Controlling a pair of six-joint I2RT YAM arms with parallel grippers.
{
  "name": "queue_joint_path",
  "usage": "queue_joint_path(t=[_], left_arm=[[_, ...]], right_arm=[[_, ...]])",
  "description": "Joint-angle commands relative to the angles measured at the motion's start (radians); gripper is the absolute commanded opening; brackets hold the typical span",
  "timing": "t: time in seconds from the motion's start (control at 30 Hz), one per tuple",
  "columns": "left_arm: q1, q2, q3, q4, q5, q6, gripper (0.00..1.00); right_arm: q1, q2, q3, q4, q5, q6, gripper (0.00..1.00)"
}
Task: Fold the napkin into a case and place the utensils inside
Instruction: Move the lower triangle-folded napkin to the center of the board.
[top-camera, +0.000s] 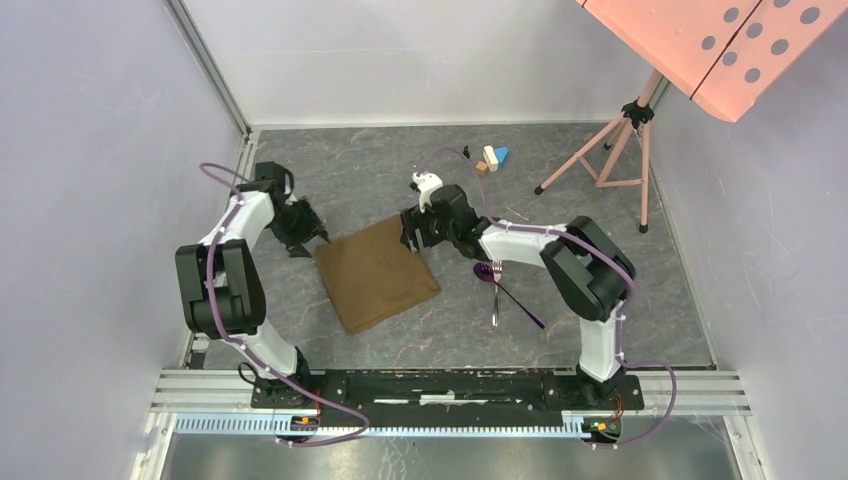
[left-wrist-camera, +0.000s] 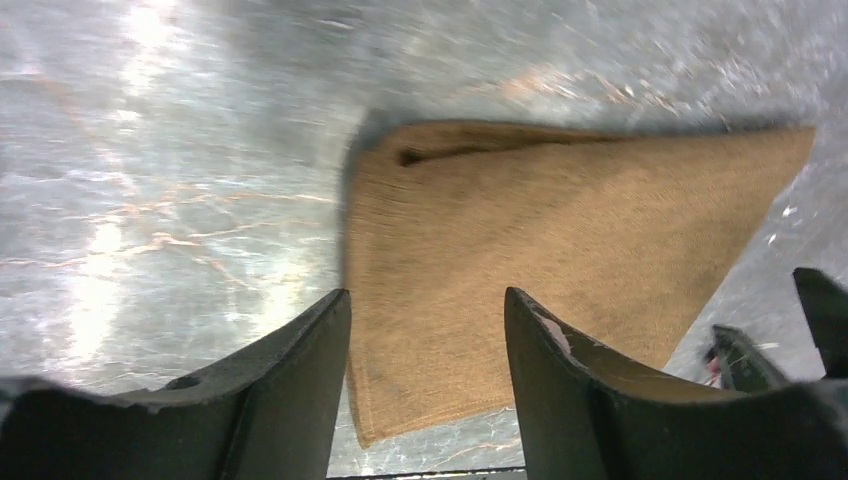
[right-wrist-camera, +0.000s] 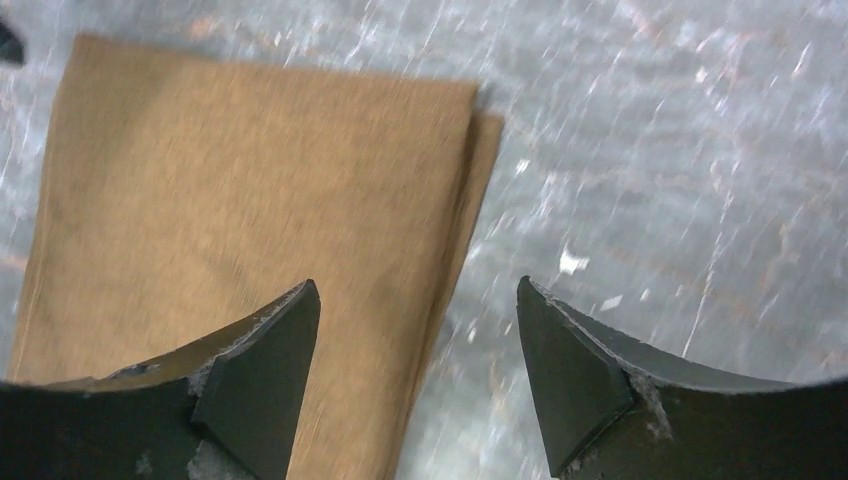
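Note:
The brown napkin (top-camera: 378, 272) lies flat on the table as a broad folded rectangle with doubled layers at its edge (right-wrist-camera: 250, 180); no narrow case shows. My left gripper (top-camera: 310, 238) hovers open over the cloth's far left corner (left-wrist-camera: 560, 220), with nothing between its fingers (left-wrist-camera: 425, 295). My right gripper (top-camera: 412, 235) stands open over the far right corner, straddling the cloth's edge (right-wrist-camera: 416, 283). To the right of the napkin lie the utensils, apart from both grippers: the purple spoon (top-camera: 485, 271) and the silver fork (top-camera: 495, 295).
Small coloured toy blocks (top-camera: 490, 158) sit at the back of the table. A pink tripod stand (top-camera: 610, 150) with a pink perforated panel (top-camera: 720, 40) stands at the back right. Grey walls close both sides, and the metal mounting rail (top-camera: 450, 385) runs along the front.

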Motion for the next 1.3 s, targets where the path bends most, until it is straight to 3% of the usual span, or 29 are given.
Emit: queue_joint_path(t=[0.0,0.23,0.4,0.57,0.8,1.0,1.17,1.27], left_arm=[[0.106,-0.035,-0.035,0.062,0.115,-0.036,0.62],[0.179,-0.036,-0.129,0.121,0.151,-0.036,0.60],[0.186,0.022,-0.134,0.136,0.176,-0.025,0.51],[0.188,0.060,-0.122,0.146,0.184,-0.029,0.51],[0.189,0.081,-0.110,0.141,0.159,-0.026,0.51],[0.190,0.099,-0.100,0.136,0.137,-0.035,0.52],[0.197,0.127,-0.091,0.125,0.087,-0.069,0.45],[0.201,0.128,-0.102,0.130,0.066,-0.077,0.44]], right_arm=[[-0.037,0.134,0.140,0.090,-0.051,0.012,0.76],[-0.050,0.288,0.292,0.108,-0.128,0.078,0.63],[-0.050,0.332,0.309,0.115,-0.113,0.096,0.58],[-0.051,0.357,0.333,0.094,-0.092,0.094,0.51],[-0.057,0.366,0.348,0.080,-0.046,0.100,0.55],[-0.058,0.394,0.363,0.073,-0.018,0.106,0.51],[-0.057,0.384,0.335,0.058,0.096,0.127,0.18],[-0.057,0.356,0.286,0.069,0.178,0.161,0.07]])
